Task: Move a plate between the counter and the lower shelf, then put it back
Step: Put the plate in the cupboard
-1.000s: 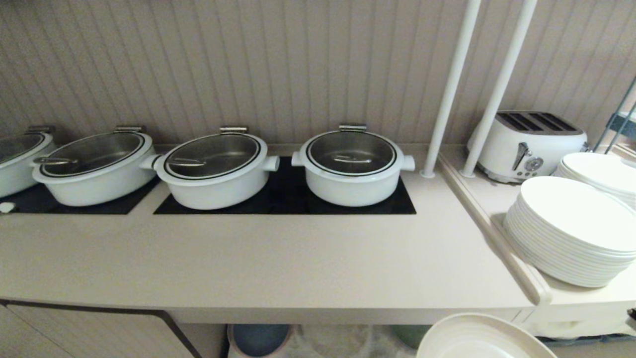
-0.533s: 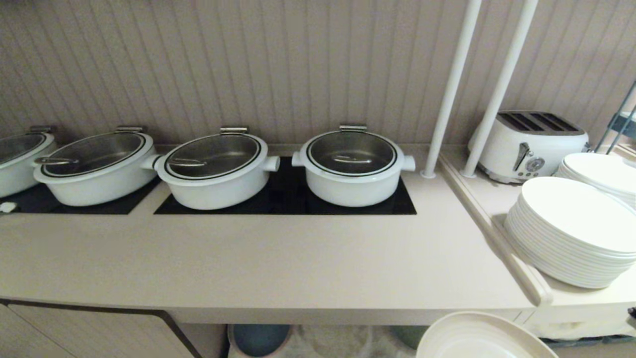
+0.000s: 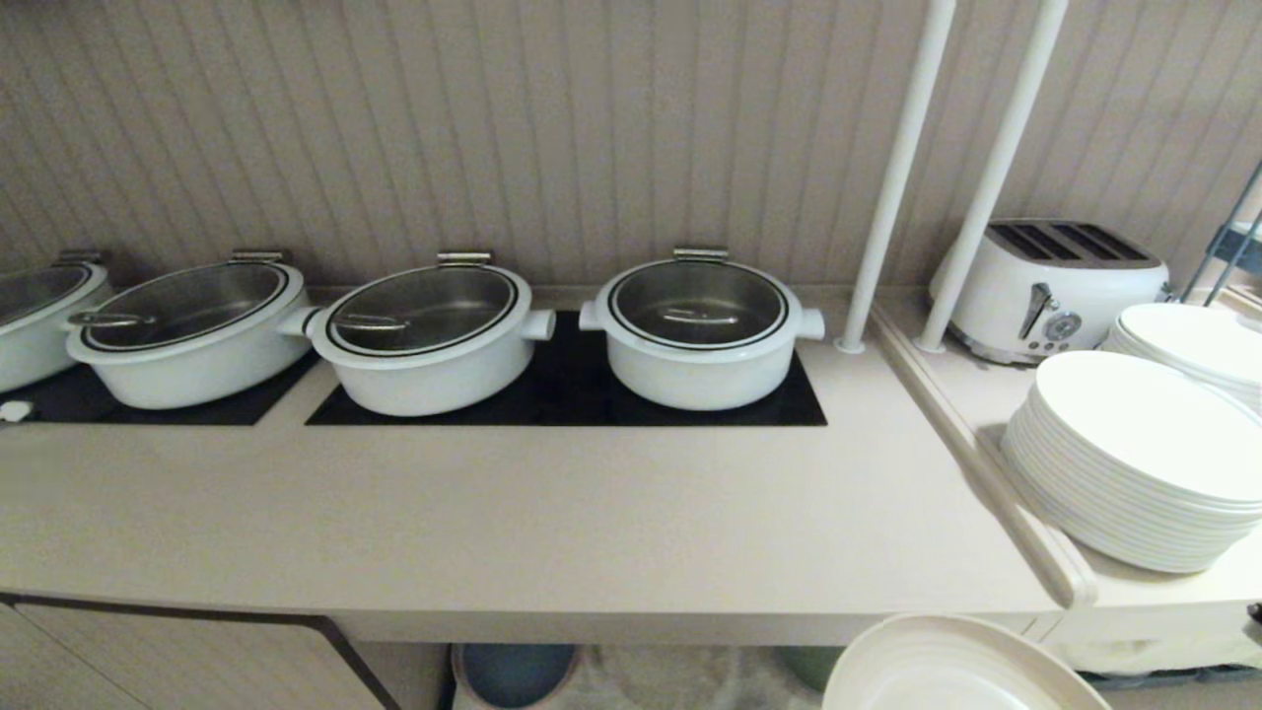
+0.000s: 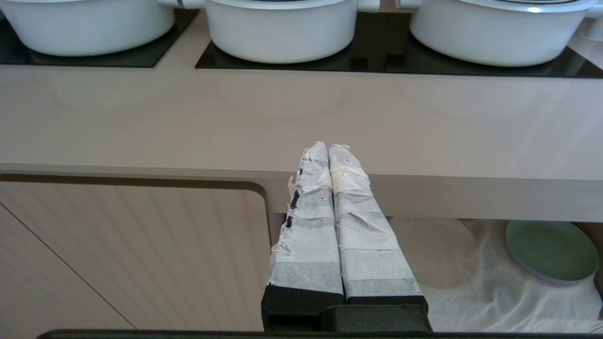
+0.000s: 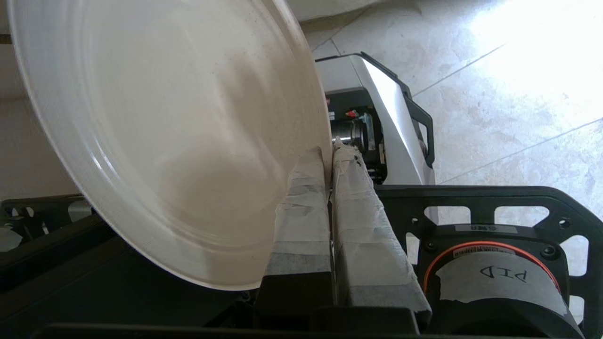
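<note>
Below the tabletop point(image 3: 513, 532) edge, the right pincer point(image 5: 330, 153) is clamped on the plate point(image 5: 179, 141) rim, tilting it, probably for carrying. Left pincer point(image 4: 328, 149) hangs idle, pressed together.

Three round white pots with glass lids point(image 3: 698, 330) stand in a row on the black glass hob panels point(image 3: 567, 399), a fourth cut off at the left edge. Two white upright poles point(image 3: 892, 177) rise near the back. On the lighter side top point(image 3: 1144, 592), a cream four-slot toaster point(image 3: 1050, 286) sits at the back, with a tall stack of glossy white plates point(image 3: 1134, 459) at the front edge.
</note>
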Tool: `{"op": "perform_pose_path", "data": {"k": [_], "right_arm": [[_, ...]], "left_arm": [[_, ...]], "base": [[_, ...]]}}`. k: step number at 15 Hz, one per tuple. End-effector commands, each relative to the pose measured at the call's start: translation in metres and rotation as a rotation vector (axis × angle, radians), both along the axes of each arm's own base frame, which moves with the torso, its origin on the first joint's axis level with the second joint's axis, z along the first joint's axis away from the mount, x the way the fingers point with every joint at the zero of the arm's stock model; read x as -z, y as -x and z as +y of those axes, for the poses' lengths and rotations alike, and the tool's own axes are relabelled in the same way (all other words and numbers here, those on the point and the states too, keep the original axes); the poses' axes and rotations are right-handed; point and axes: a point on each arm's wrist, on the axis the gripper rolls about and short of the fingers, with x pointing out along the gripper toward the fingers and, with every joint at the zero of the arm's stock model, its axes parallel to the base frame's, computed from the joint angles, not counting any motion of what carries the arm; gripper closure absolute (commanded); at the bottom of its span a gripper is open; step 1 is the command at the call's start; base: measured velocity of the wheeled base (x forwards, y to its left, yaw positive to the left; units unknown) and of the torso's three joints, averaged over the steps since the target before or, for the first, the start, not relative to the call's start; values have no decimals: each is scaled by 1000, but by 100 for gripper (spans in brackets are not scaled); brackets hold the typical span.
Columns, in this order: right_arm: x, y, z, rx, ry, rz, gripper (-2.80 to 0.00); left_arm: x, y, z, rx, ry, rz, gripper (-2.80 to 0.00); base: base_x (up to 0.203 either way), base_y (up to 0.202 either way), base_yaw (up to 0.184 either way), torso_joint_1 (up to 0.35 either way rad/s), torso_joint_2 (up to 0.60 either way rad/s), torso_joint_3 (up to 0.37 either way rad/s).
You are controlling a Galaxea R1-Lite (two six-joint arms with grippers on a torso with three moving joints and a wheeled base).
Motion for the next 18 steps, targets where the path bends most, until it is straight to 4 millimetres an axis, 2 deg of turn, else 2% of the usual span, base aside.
{"op": "perform_pose_path", "data": {"k": [1, 18], "right_arm": [[-1, 0, 0, 2, -3, 0, 0], [-1, 4, -1, 1, -2, -5, 0]], "left_arm": [[0, 0, 0, 0, 1, -2, 0], [0, 0, 0, 0, 1, -1, 0]], "base": [[0, 0, 0, 0, 0, 0], [0, 0, 0, 0, 0, 0]]}}
